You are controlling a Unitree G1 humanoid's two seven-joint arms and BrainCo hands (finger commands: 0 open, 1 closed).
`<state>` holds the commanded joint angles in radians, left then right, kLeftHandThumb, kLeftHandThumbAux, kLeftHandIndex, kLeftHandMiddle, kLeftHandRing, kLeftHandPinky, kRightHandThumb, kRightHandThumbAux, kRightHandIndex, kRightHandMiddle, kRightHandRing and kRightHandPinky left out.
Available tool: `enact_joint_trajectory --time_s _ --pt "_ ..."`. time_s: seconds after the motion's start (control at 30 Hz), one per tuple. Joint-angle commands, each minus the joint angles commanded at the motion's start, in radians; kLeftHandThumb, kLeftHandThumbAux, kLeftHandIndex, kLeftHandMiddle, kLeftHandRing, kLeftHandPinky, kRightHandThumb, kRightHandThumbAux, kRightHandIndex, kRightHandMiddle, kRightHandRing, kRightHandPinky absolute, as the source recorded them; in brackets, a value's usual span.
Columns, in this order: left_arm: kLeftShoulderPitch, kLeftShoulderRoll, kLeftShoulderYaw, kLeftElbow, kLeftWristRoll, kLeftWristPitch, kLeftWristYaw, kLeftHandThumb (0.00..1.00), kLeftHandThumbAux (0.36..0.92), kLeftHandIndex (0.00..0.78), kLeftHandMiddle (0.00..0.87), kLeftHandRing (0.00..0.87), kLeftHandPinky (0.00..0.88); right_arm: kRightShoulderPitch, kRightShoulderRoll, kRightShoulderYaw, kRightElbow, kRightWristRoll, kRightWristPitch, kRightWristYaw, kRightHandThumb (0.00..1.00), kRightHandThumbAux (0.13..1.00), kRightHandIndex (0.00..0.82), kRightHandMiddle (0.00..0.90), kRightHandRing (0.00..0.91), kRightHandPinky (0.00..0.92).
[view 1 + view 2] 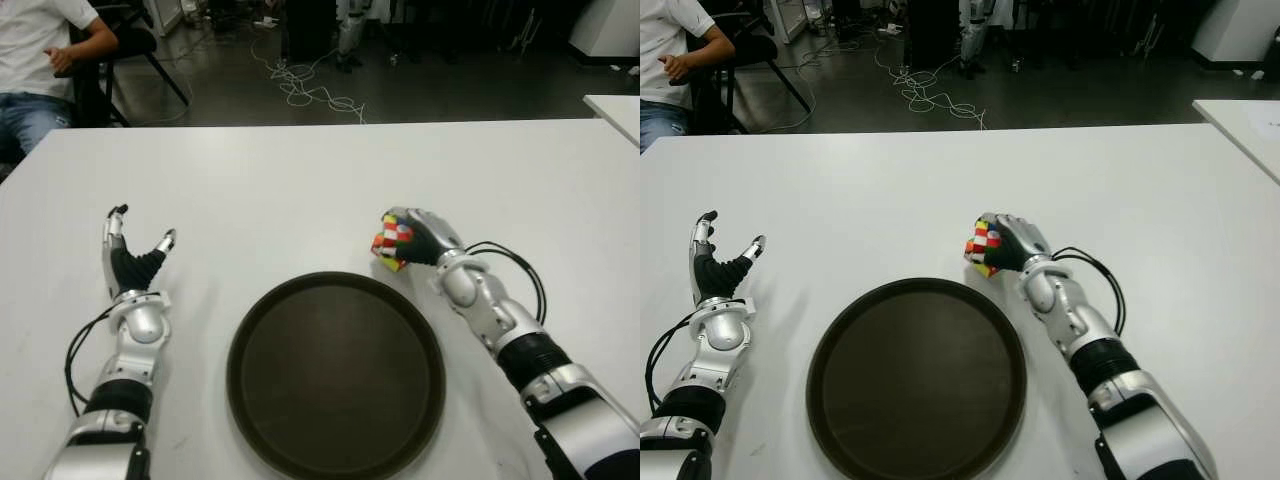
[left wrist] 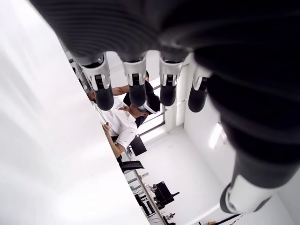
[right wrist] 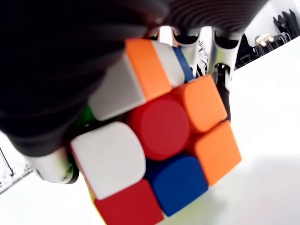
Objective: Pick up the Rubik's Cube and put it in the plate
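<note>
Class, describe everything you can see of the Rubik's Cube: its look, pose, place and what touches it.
The Rubik's Cube is a small, glossy plastic puzzle, scrambled, with rounded tiles in red, orange, white, blue, green and yellow. It sits tilted, corner downward, enclosed by the curled fingers of the right hand. It is just beyond the far right rim of the dark round plate, not inside it, low over the white table; whether it touches the table is unclear.
</note>
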<state>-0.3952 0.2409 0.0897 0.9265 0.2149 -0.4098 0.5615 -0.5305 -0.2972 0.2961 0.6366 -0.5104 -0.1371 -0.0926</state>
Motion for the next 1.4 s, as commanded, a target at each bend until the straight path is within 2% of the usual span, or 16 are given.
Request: enact_joint_trajectory --time_s 0.07,0.17,0.43,0.5,0.63,0.77,0.9,0.97,1.13,1.4 --pt "0.000 0.000 0.001 0.000 -0.001 -0.004 -0.001 0.000 0.721 0.051 0.069 0.061 0.053 0.010 -0.017 -0.033 -0.036 0.031 0.005 0.019 0.698 0.725 0.429 0.710 0.721 0.714" --pt "0.001 0.001 0.001 -0.001 -0.001 -0.006 -0.002 0.000 0.728 0.050 0.070 0.057 0.043 0.025 -0.016 -0.068 -0.062 0.061 0.008 0.015 0.698 0.725 0.430 0.737 0.754 0.751" --pt "0.002 -0.002 0.003 -0.006 -0.005 -0.002 -0.011 0.000 0.732 0.048 0.067 0.057 0.050 0.043 0.022 -0.185 -0.124 0.190 -0.031 -0.021 0.701 0.721 0.437 0.784 0.802 0.797" --pt "0.003 0.001 0.000 -0.008 -0.001 -0.001 -0.011 0.000 0.730 0.048 0.066 0.054 0.047 0.061 0.041 -0.242 -0.190 0.291 -0.017 0.026 0.703 0.720 0.439 0.797 0.812 0.805" --pt "0.005 0.005 -0.003 -0.008 0.007 -0.003 -0.007 0.000 0.721 0.048 0.064 0.048 0.042 0.076 0.073 -0.314 -0.276 0.456 0.064 0.129 0.705 0.718 0.440 0.810 0.822 0.813" --pt "0.003 0.003 -0.003 -0.006 0.010 -0.006 0.000 0.000 0.714 0.046 0.059 0.041 0.038 0.074 0.094 -0.393 -0.345 0.650 0.211 0.244 0.707 0.718 0.441 0.814 0.825 0.822" --pt "0.002 0.000 -0.002 -0.006 0.009 -0.010 0.002 0.000 0.706 0.049 0.058 0.040 0.038 0.070 0.110 -0.443 -0.383 0.768 0.317 0.293 0.708 0.718 0.440 0.810 0.821 0.819" --pt "0.003 -0.004 0.001 -0.011 0.002 -0.009 -0.004 0.000 0.695 0.048 0.051 0.035 0.041 0.066 0.126 -0.483 -0.397 0.853 0.374 0.319 0.708 0.717 0.440 0.811 0.820 0.819" --pt "0.002 -0.007 0.004 -0.015 -0.006 -0.009 -0.012 0.000 0.688 0.039 0.036 0.025 0.043 0.064 0.137 -0.519 -0.418 0.932 0.442 0.341 0.708 0.717 0.440 0.818 0.824 0.826" --pt "0.004 -0.003 -0.005 -0.018 0.011 -0.004 0.003 0.000 0.692 0.039 0.036 0.023 0.031 0.075 0.139 -0.521 -0.437 0.951 0.475 0.341 0.709 0.717 0.440 0.821 0.825 0.830"
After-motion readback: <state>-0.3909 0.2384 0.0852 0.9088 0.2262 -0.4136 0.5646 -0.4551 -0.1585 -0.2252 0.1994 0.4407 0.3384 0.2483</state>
